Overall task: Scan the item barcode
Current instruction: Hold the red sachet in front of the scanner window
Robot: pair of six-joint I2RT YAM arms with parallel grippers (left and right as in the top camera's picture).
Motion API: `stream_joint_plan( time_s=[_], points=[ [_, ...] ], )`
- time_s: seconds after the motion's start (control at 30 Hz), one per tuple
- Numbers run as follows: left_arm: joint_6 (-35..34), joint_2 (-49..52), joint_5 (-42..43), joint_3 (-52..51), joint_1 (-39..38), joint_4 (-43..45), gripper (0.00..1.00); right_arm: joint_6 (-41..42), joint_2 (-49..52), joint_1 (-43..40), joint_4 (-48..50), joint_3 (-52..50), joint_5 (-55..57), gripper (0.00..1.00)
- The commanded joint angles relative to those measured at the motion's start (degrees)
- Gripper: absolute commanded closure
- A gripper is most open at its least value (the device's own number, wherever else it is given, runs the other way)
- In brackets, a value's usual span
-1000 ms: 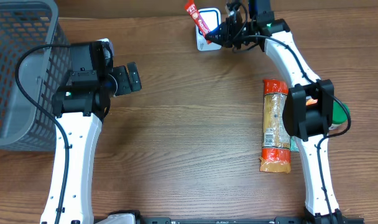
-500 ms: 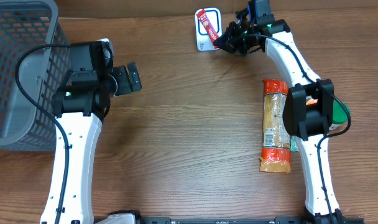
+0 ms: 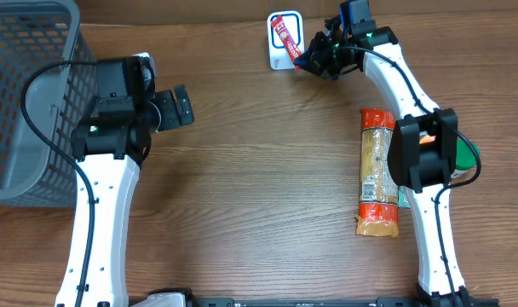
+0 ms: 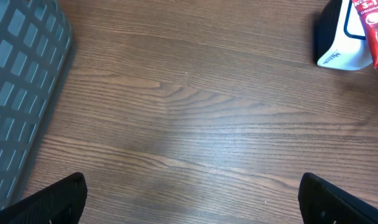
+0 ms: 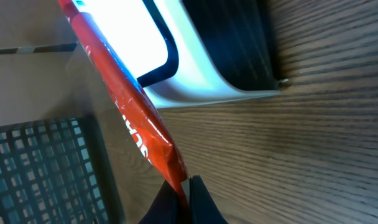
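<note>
Noted from overhead alone: a long orange-and-red packet lying flat on the wooden table beside the right arm, a green item partly hidden behind that arm, and a grey mesh basket at the table's far left corner. Found only in the right wrist view: the pinch itself, with the right gripper pressed together on the bottom corner of the red sachet and no gap showing between the fingertips beyond the foil. Confirmed in the same view: sachet tilted, its upper length lying across the lit face of the white scanner; whether touching the face or just clear of it, not possible to tell. Placed by the overhead view at the far edge of the table, right of centre. Recorded from the left wrist view: left gripper spread fully wide, holding nothing, above bare wood, well apart from scanner and sachet, both visible at the top right corner.
</note>
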Motion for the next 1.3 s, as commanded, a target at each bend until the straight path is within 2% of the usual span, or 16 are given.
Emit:
stream_joint_plan(
  time_s=[0.0,0.17,0.33,1.13,1.27],
  points=[
    [0.7,0.4,-0.7,0.3,0.0,0.0,0.0,0.3,0.4,-0.4,0.2,1.2,-2.3,0.96],
    [0.7,0.4,-0.7,0.3,0.0,0.0,0.0,0.3,0.4,-0.6,0.7,1.2,-3.8,0.96],
    [0.7,0.4,-0.7,0.3,0.0,0.0,0.0,-0.1,0.4,-1.8,5.7,1.2,-13.0,0.96],
    [0.7,0.4,-0.7,0.3,0.0,0.0,0.0,-0.9,0.4,-2.9,4.7,1.2,-16.9,0.96],
    [0.7,0.4,-0.7,0.3,0.0,0.0,0.0,-3.2,0.4,-2.9,3.7,1.2,-16.9,0.96]
  ],
)
